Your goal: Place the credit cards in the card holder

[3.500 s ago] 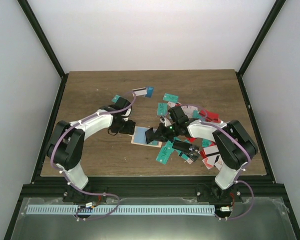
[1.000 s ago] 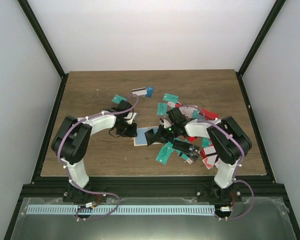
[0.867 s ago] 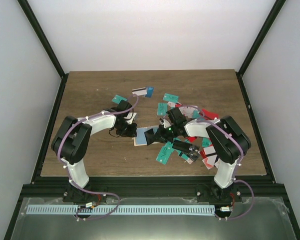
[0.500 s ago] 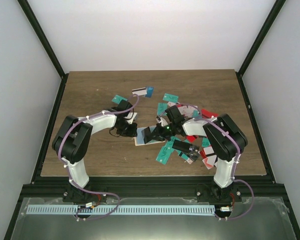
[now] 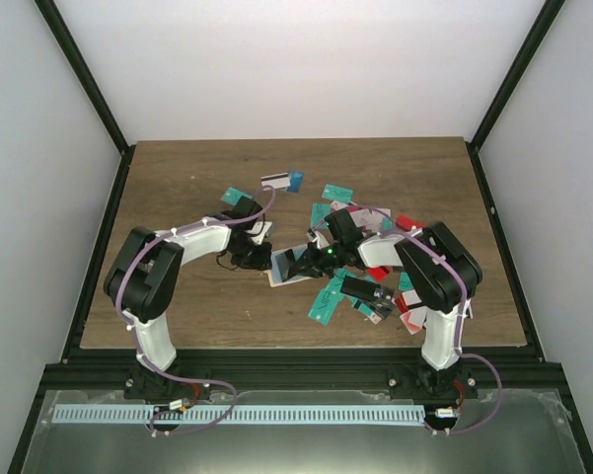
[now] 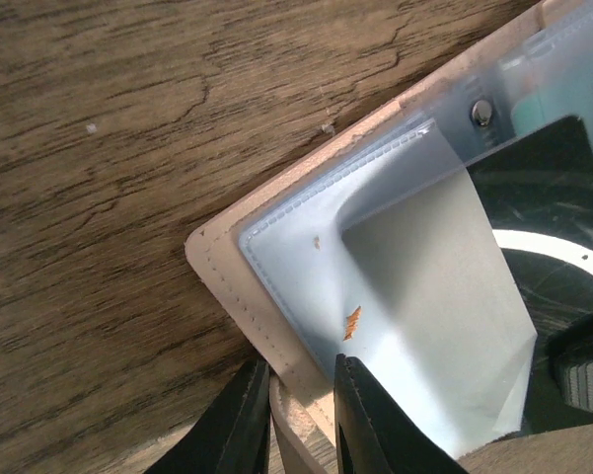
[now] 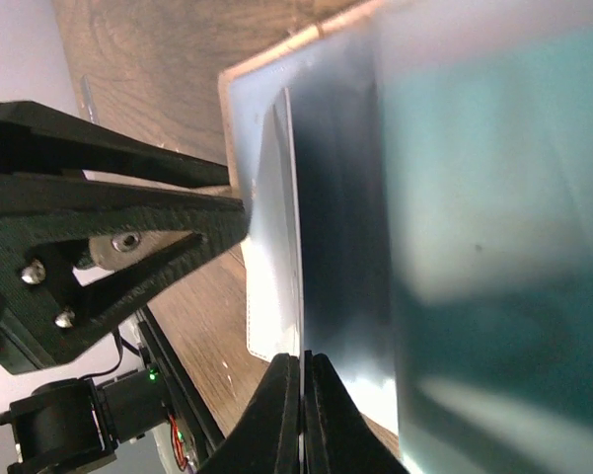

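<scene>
Finds the card holder [image 5: 284, 269] lying open and flat near the middle of the table [image 5: 178, 168], clear sleeve facing up. Closes on its tan stitched rim with the left gripper [image 6: 294, 420], set at the holder's 9 o'clock side, the fingers not yet tight on the leather with only that edge between them. Meets the holder from 3 o'clock with the right gripper [image 7: 300, 410], fingers pressed together right over the sleeve. Shows a thin pale edge running up from between those fingers; cannot tell whether that is a card. Shows blurred teal at 3 o'clock in the right wrist view, too soft to name. Leaves the credit cards [image 5: 325, 301] loose on the wood: a thick scatter of teal, red, white and black from 1 to 4 o'clock of the holder, partly under the right arm, one teal card near its 5 o'clock, and three more at 11 to 12 o'clock, well apart from it.
</scene>
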You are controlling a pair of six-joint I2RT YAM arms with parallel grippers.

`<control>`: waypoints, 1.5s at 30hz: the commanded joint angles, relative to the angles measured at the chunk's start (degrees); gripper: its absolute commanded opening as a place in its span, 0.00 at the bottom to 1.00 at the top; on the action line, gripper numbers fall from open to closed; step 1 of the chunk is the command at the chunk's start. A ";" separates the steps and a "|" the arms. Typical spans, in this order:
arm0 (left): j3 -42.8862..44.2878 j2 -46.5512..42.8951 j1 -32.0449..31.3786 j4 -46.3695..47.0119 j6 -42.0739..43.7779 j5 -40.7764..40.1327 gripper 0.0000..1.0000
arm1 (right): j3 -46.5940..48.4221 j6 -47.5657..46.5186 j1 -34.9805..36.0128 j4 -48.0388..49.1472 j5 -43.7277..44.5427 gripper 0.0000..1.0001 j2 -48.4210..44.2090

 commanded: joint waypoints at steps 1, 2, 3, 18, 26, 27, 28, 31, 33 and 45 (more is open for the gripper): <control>-0.35 2.25 -0.45 -1.57 0.40 -0.27 0.20 | -2.95 4.25 0.13 6.11 -1.90 0.01 1.10; -0.36 2.25 -0.49 -1.60 0.40 -0.18 0.20 | -3.03 4.21 0.10 6.37 -2.07 0.01 1.43; -0.44 2.19 -0.49 -1.57 0.45 -0.14 0.20 | -3.08 4.20 0.08 6.67 -2.27 0.01 1.75; -1.88 1.73 -0.77 -1.31 0.58 0.30 0.17 | -2.60 7.45 0.60 9.84 -1.17 0.01 4.73; -2.87 0.92 -0.97 -1.04 0.08 0.97 0.16 | -2.58 8.82 1.46 11.30 -1.15 0.01 6.11; -3.11 0.79 -0.97 -0.92 -0.04 1.19 0.16 | -2.67 9.10 1.54 11.64 -1.02 0.01 6.21; -3.35 0.67 -0.99 -0.75 -0.23 1.39 0.16 | -2.69 9.32 1.63 11.95 -1.00 0.01 6.31; -4.10 0.32 -1.05 -0.26 -0.64 1.98 0.17 | -2.52 9.80 2.09 12.66 -1.16 0.01 6.74; -4.40 0.25 -1.14 -0.14 -0.81 2.17 0.16 | -2.31 9.82 2.51 12.75 -1.19 0.01 7.09; -4.40 -0.44 -1.15 0.28 -1.74 3.32 0.20 | -2.07 11.34 4.57 13.89 -1.80 0.07 8.27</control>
